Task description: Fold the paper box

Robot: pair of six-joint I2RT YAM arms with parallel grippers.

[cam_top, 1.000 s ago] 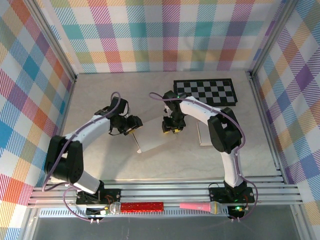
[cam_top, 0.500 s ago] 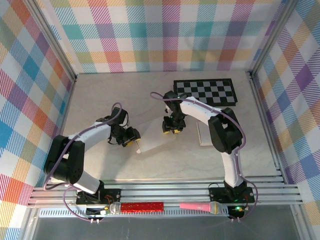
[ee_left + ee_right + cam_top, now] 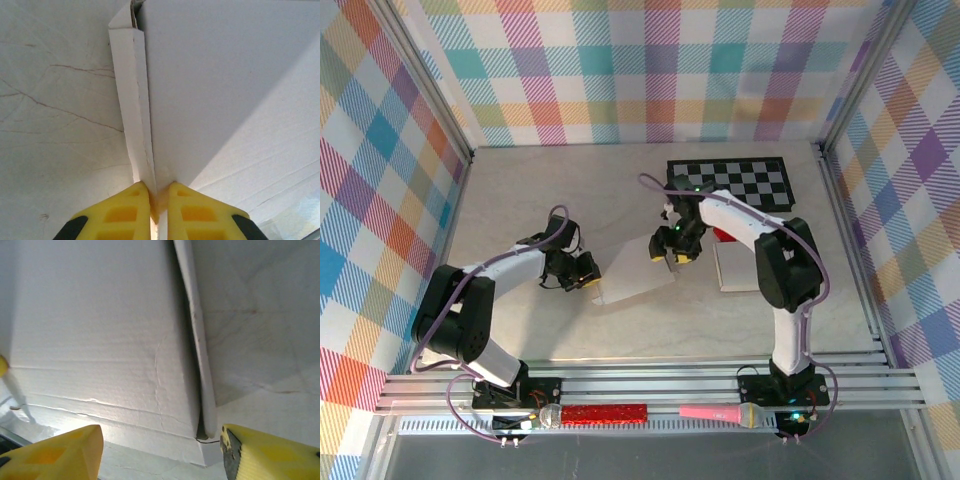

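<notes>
White card, the paper box (image 3: 632, 275), lies flat near the middle of the table (image 3: 520, 190), turned a little askew, with one arm at each of its side edges. The left gripper (image 3: 588, 276) sits at the box's left edge. Seen from the left wrist, its yellow fingers (image 3: 117, 212) are drawn together on the thin end of a narrow folded strip that runs along that edge of the box (image 3: 225, 90), so it is pinching the card. The strip stands up slightly from the main panel, and bare table (image 3: 50, 100) lies beside it.

The right gripper (image 3: 670, 256) hangs over the box's right edge. From the right wrist its fingers (image 3: 55, 452) stand wide apart, spread and holding nothing. The right-hand border of the box (image 3: 100, 330) runs up between them as a slim raised lip, with the table (image 3: 260, 315) beyond it.

Open surface lies behind the box towards the plaid wall (image 3: 650, 70), and in front of it down to the metal rail (image 3: 650, 385). The left side is roomy too. The right is tighter. A flat white sheet (image 3: 738, 270) rests just beside the right arm, and a checkerboard (image 3: 732, 184) sits behind it near the back corner. A red microphone (image 3: 605, 412) and a pink microphone (image 3: 720, 412) lie along the front rail, well apart from the box.
</notes>
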